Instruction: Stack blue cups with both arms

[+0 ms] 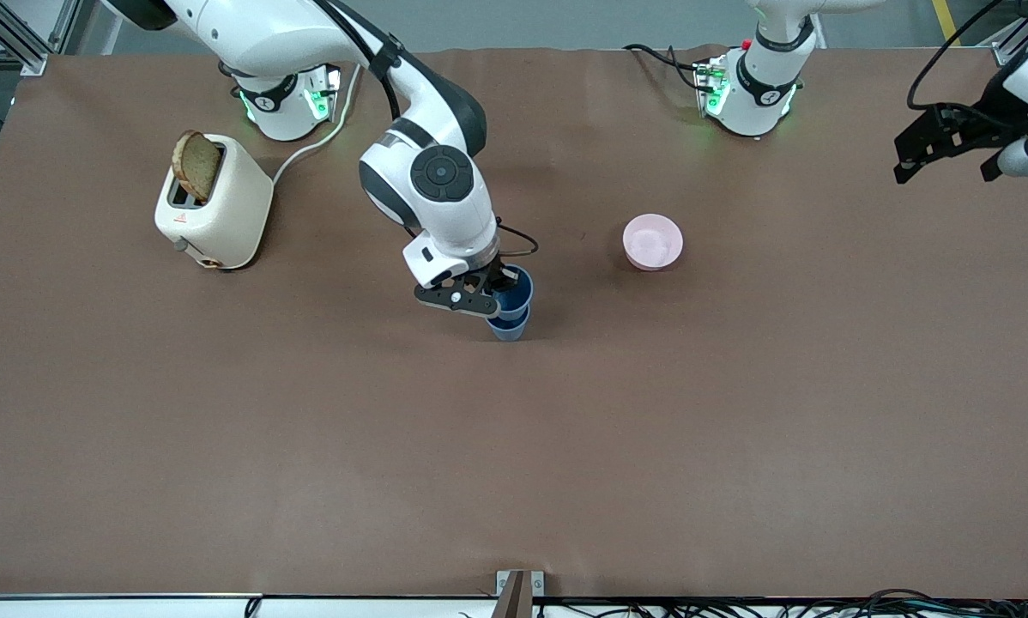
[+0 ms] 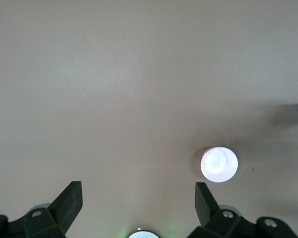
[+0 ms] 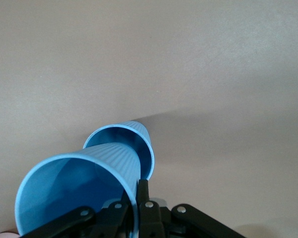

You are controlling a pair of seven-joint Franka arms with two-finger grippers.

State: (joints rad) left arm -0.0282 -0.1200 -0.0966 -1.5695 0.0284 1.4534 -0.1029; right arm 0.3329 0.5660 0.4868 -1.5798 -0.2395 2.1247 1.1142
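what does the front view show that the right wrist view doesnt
Only the front view shows the toaster with a slice of bread sticking up, the whole pink bowl, and the left gripper, open, waiting over the left arm's end of the table.

Only the right wrist view looks into the held cup and shows its base entering the lower cup.

Both show the right gripper shut on the upper cup's rim, and the brown table.

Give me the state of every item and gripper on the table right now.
Upper blue cup: upright, partly nested in the lower one.
Lower blue cup: upright on the table.
Right gripper: shut on the upper cup's rim.
Left gripper: open, empty, waiting.
Pink bowl: upright, empty.
Toaster: bread slice sticking up.
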